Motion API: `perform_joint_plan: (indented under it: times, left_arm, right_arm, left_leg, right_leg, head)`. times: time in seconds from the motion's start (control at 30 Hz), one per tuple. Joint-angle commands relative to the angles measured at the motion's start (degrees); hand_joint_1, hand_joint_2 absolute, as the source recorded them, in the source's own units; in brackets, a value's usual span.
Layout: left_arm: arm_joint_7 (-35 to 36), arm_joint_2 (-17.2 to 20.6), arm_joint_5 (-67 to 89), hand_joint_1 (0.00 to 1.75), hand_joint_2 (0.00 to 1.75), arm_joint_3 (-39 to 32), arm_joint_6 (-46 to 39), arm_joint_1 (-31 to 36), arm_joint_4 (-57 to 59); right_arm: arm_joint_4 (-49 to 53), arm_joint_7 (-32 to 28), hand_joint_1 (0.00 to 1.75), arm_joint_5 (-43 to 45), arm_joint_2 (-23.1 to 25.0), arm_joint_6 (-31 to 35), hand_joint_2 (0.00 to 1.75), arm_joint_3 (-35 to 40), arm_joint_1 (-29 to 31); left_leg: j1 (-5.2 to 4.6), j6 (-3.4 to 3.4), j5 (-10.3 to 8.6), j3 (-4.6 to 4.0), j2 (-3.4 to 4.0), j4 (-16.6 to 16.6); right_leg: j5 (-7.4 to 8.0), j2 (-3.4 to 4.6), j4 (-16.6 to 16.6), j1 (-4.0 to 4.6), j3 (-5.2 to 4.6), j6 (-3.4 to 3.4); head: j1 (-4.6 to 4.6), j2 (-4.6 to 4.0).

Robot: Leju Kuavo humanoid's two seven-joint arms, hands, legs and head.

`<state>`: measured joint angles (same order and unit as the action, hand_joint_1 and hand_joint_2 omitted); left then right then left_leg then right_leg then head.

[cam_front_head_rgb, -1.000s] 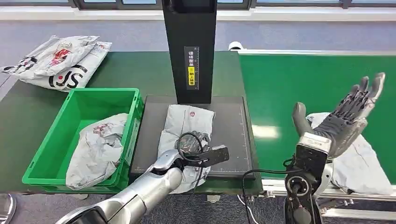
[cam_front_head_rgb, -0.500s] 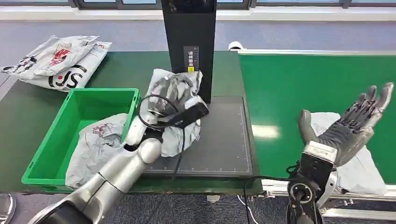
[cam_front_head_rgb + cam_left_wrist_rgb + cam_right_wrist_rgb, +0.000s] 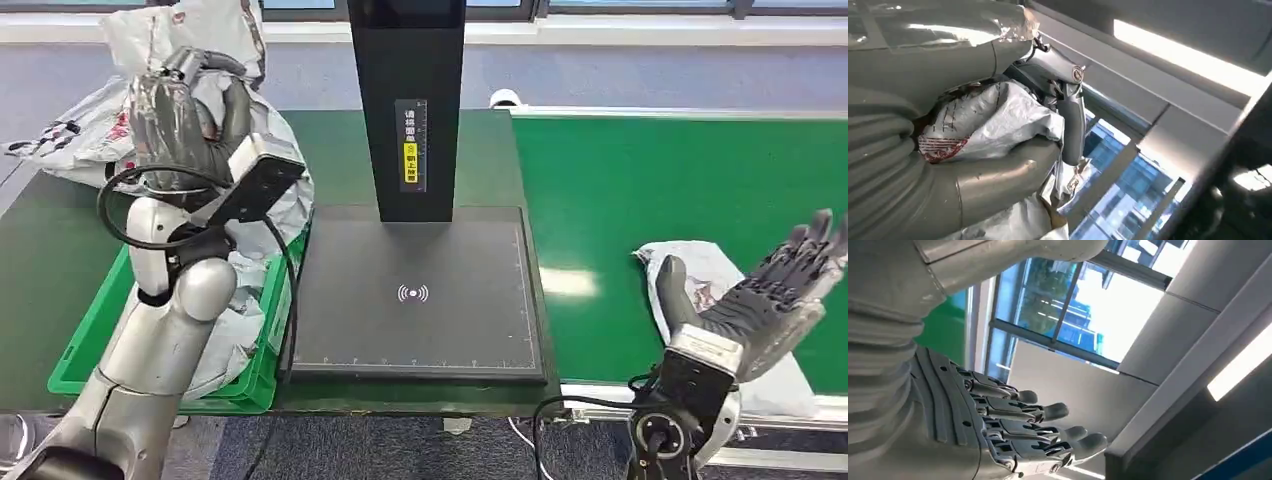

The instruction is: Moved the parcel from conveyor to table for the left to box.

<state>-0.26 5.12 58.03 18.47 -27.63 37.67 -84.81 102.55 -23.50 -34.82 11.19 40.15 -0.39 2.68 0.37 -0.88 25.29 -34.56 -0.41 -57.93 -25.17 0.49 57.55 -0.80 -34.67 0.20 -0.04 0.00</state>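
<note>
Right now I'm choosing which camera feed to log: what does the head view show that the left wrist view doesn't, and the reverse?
Head view alone: the green bin with a parcel in it, the black scanner pad, the green conveyor carrying another grey parcel, and the right hand open, palm up, above it. Left wrist view alone: a ceiling light behind the hand, plus red print on the bag. Both: the left hand gripping the crumpled grey parcel, raised above the bin.
</note>
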Motion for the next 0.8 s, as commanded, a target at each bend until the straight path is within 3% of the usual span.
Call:
perform_joint_plan:
  times: [0.03,0.17,0.2,0.23,0.47,0.63,0.8]
  left_arm:
    - [-0.13,0.87,0.19,1.75,1.75,-2.39,0.37,0.24,-0.72]
    - [-0.13,0.87,0.19,1.75,1.75,-2.39,0.37,0.24,-0.72]
    - [4.54,3.94,6.4,1.75,1.75,-5.54,-1.85,-1.26,-1.13]
    - [4.13,5.89,5.7,1.75,1.75,-7.72,-2.02,-2.69,-1.64]
    - [2.6,10.16,9.05,1.75,1.75,-19.6,-2.26,-16.49,-1.42]
    - [4.02,12.2,16.38,1.75,1.75,-18.9,2.34,-21.55,3.97]
    - [5.11,12.86,17.34,1.75,1.75,-17.35,4.62,-19.91,12.43]
  right_arm:
    - [-0.4,0.12,0.0,0.22,0.13,-0.15,1.75,-2.52,0.57]
    - [-0.4,0.12,0.0,0.22,0.13,-0.15,1.75,-2.52,0.57]
    - [-0.06,1.02,0.0,-0.44,-0.2,-0.15,1.75,-2.06,-0.02]
    - [0.26,1.18,0.0,-0.41,-0.3,-0.15,1.75,-1.99,-0.38]
    - [1.34,2.32,0.0,-0.71,-1.63,-0.15,1.75,-1.0,-1.43]
    - [1.7,3.68,0.0,-1.16,-3.03,-0.15,1.75,0.88,-1.2]
    - [1.37,4.44,0.0,-1.14,-4.02,-0.15,1.75,1.74,-1.02]
  left_leg:
    - [0.01,0.02,0.02,0.09,0.03,0.06]
    - [0.04,0.01,0.04,0.14,0.04,0.08]
    - [0.02,0.01,0.02,0.11,0.02,0.06]
    - [0.04,0.0,0.04,0.19,0.12,0.11]
    - [-0.04,-0.09,0.11,0.41,0.46,0.25]
    - [-0.03,-0.16,0.17,0.49,0.4,0.31]
    - [0.0,-0.16,0.14,0.43,0.24,0.29]
  right_leg:
    - [-0.01,-0.04,-0.07,0.03,0.09,-0.02]
    - [-0.02,-0.04,-0.11,0.06,0.16,-0.04]
    - [-0.02,-0.05,-0.08,0.03,0.12,-0.03]
    - [0.0,0.04,-0.13,0.06,0.17,-0.05]
    - [-0.01,0.47,-0.11,-0.02,0.16,-0.08]
    - [-0.16,0.43,-0.18,0.11,0.26,-0.23]
    - [-0.17,0.26,-0.17,0.15,0.28,-0.24]
  head:
    - [0.0,0.0]
    - [0.0,0.0]
    - [0.0,0.0]
    - [0.0,0.0]
    - [-0.02,0.0]
    - [-0.02,-0.02]
    - [0.0,0.0]
